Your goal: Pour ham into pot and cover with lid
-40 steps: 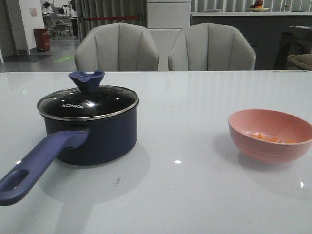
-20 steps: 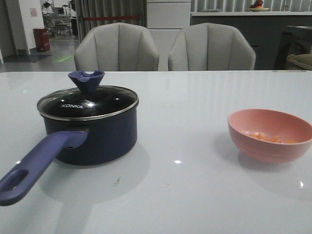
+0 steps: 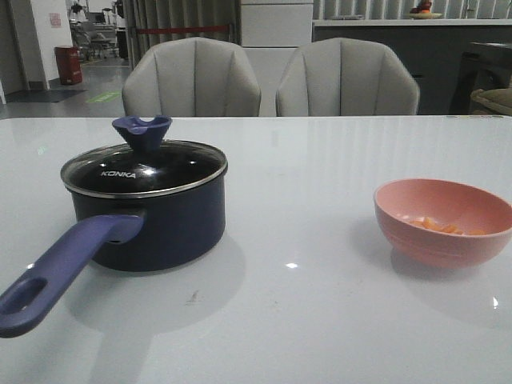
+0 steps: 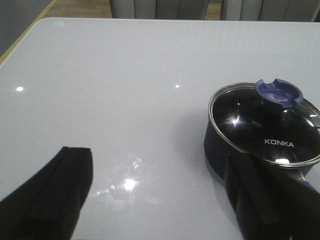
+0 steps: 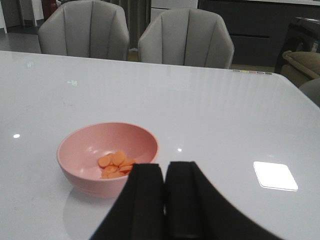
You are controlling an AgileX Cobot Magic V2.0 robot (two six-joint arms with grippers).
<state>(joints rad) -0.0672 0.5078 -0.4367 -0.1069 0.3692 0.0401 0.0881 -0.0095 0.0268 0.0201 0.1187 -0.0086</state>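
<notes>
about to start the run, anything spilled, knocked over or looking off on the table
Nothing stands out. The lid sits level on the pot, which stands upright. The ham is all inside the pink bowl, with none spilled on the table.

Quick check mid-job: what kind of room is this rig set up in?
Probably a dining area in a showroom or lab: a glossy white table with two grey upholstered chairs behind it, a dark navy saucepan, and a counter in the background.
</notes>
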